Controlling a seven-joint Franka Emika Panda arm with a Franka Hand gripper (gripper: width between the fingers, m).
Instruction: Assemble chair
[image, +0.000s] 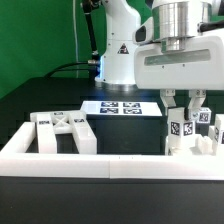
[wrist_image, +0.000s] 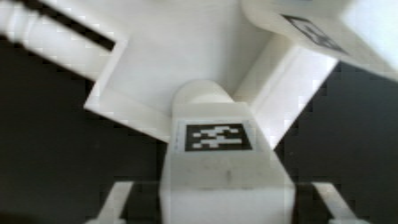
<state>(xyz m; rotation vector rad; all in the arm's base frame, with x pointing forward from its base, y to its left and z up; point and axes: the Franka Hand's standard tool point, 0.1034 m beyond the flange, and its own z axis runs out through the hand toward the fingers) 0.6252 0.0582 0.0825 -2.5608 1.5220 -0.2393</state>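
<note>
Across the black table (image: 30, 100) the long white rail (image: 100, 160) runs along the near edge and turns up at both ends. The arm (image: 180, 60) comes down at the exterior view's right. The marker board (image: 120, 108) lies flat in the middle, further back. The chair is in pieces: one cluster of chair parts (image: 60, 128) sits inside the rail at the exterior view's left, and a second group (image: 205, 140) stands at the right, under the arm. There the gripper (image: 185, 108) is clamped on a square post (wrist_image: 217, 150). The wrist view shows that post between the two fingers (wrist_image: 121, 200), its tag (wrist_image: 217, 136) facing the camera, with a broad white frame piece (wrist_image: 160, 70) beyond it.

The plastic looks stiff, light and smooth, so the post should neither bend nor crush, but it could twist or slide in a loose pinch. Its flat opposite faces, near mid-length, look like the safest hold.
</note>
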